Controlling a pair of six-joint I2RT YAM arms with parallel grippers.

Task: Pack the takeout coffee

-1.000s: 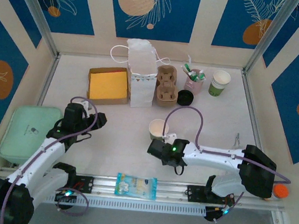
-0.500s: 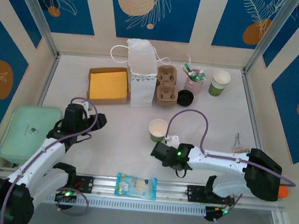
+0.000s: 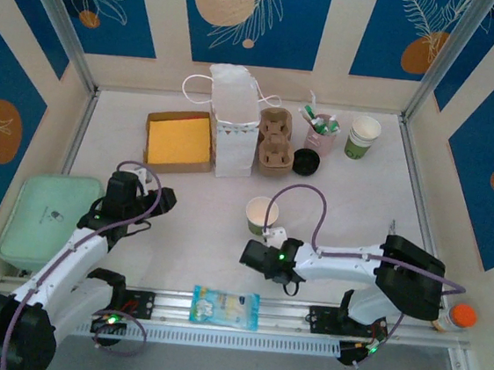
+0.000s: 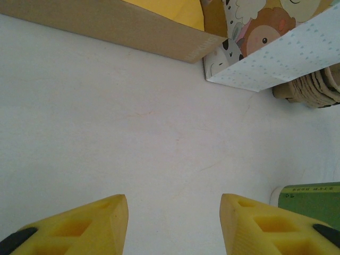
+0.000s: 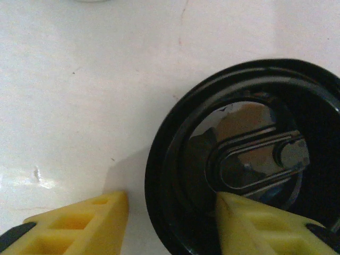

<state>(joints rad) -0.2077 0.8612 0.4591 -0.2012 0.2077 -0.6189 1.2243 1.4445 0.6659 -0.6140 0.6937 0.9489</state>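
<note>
My right fingers (image 5: 79,223) stood about half-wide and low over the desk (image 5: 79,106). They straddled one side of the rim of a black lid (image 5: 180,159) that lay flat with its glossy hollow facing up. One finger was outside the rim with a sliver of desk between, and the other hung over the hollow. I could not see them closed on anything.

Just beyond them, toward the back of the desk, the takeout coffee (image 3: 262,214) stood upright. Its long axis was vertical and its mouth was open, with nothing on it.

My left fingers (image 4: 79,226) were apart too, with only bare desk between them. They sat well off to the left of the cup, whose green band showed at the lower right corner of their camera. So I judged the right arm the nearer one. Once the rim was pinched, a short lift and a small reach away from me would put the lid over that mouth.

Bare desk lay on every side of the cup. The crowding was all at the back: a cardboard box (image 3: 179,141), the paper bag (image 3: 233,122), a cup carrier (image 3: 273,144) and a second cup (image 3: 363,137) in the far right corner. A snack packet (image 3: 225,307) lay on the rail at the near edge. I thought the cup looked light enough to tip if my wrist brushed it.
</note>
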